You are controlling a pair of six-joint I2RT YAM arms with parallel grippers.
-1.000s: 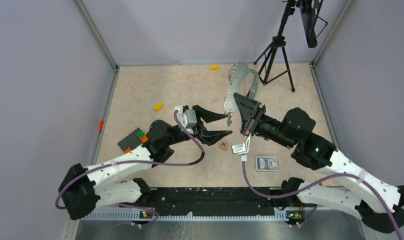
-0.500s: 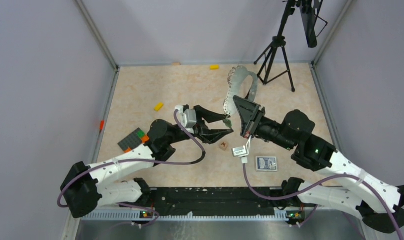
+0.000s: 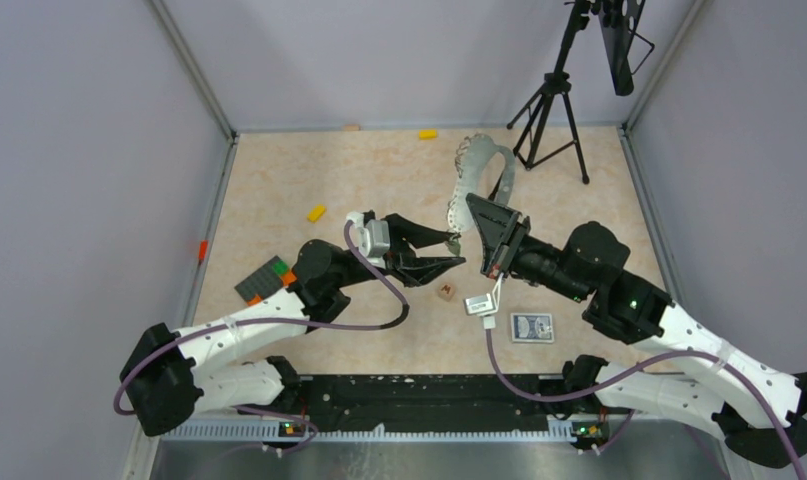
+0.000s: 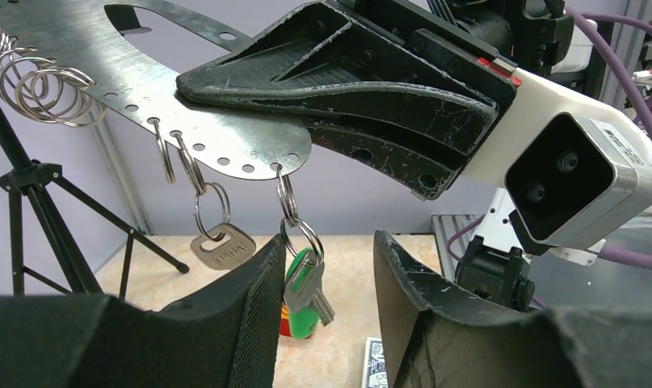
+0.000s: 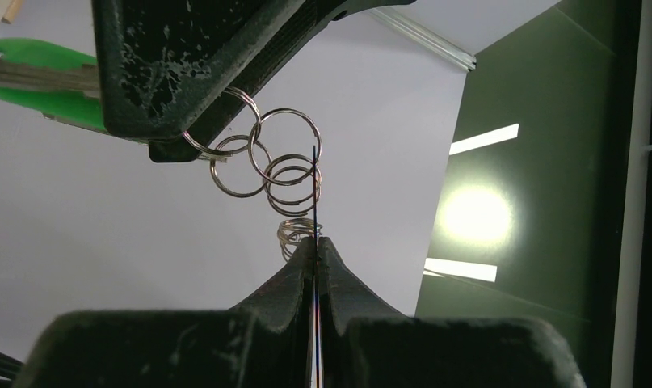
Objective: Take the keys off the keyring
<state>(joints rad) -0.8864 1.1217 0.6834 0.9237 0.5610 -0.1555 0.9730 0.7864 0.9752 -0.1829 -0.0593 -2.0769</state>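
Just below the keyring, left claw spread around the hanging green key, not pinching yet. Right claw beyond, pinching the keyring's edge. Risk: key swings aside as fingers close, or tugging twists keyring out of that pinch.

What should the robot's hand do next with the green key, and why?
Probably close the left gripper on the green key. The key hangs from the keyring, right between the open fingers, and the shut right gripper holds the keyring steady in the air.
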